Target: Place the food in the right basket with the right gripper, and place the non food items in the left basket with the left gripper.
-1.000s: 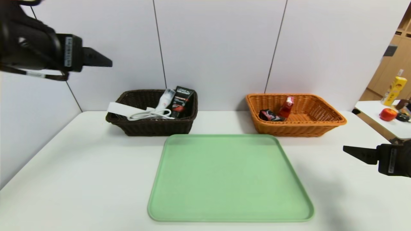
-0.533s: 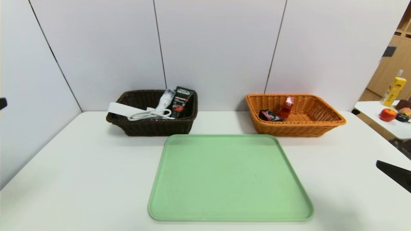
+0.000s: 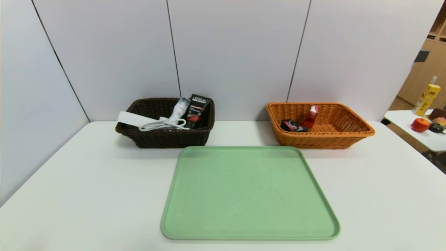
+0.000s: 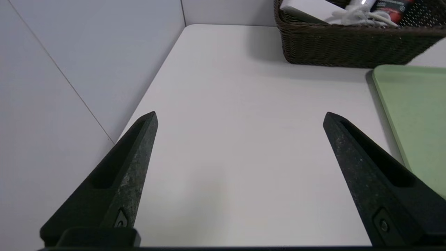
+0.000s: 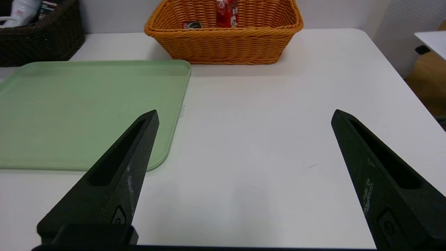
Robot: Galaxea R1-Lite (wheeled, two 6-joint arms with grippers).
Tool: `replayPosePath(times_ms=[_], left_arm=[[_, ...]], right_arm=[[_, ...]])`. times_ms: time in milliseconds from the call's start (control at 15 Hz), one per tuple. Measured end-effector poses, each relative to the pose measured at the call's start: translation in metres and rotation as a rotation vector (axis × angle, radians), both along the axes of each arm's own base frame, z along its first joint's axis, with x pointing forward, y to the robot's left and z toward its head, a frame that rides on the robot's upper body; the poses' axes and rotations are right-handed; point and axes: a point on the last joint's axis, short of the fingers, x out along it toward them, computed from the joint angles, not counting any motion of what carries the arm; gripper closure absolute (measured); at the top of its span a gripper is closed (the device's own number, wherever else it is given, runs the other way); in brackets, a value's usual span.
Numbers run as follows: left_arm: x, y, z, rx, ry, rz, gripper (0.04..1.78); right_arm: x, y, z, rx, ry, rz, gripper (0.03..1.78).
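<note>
The dark brown left basket [image 3: 163,137] at the back left holds the white power strip [image 3: 134,119] with its coiled cord, the small white bottle [image 3: 179,106] and the black L'Oreal tube [image 3: 197,109]. The marker is hidden. The orange-tan right basket [image 3: 324,139] at the back right holds the red carton [image 3: 310,116] and the black carton [image 3: 292,125]. Both grippers are out of the head view. My left gripper [image 4: 240,116] is open and empty over bare table, left of the tray. My right gripper [image 5: 244,115] is open and empty over bare table, right of the tray.
A light green tray [image 3: 249,193] lies empty in the middle of the white table [image 3: 87,181]. Grey wall panels stand behind the baskets and along the left. A side table at the far right holds a yellow carton [image 3: 425,99] and a red fruit [image 3: 420,124].
Both arms have pulled back out of the head view: the left gripper left from the upper left, the right gripper from the right edge. The baskets and their contents have not moved.
</note>
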Motion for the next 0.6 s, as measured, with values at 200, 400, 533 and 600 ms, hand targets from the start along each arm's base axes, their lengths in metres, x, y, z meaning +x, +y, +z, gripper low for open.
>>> replayPosePath(times_ms=[200,400,533,600], left_arm=[[-0.020,-0.001,-0.034,0.067,-0.050,-0.048,0.14],[-0.025,-0.001,-0.066,0.184,-0.050,-0.055,0.13],[-0.018,-0.001,-0.086,0.213,-0.073,-0.061,0.13],[-0.016,-0.002,-0.088,0.216,-0.134,-0.066,0.13]], right_arm=[[-0.026,0.001,-0.020,-0.077,-0.093,0.031,0.10],[-0.029,0.001,-0.033,-0.268,-0.202,0.001,0.10],[-0.023,0.001,-0.046,-0.368,-0.278,-0.016,0.10],[-0.021,0.001,-0.048,-0.391,-0.339,-0.030,0.10]])
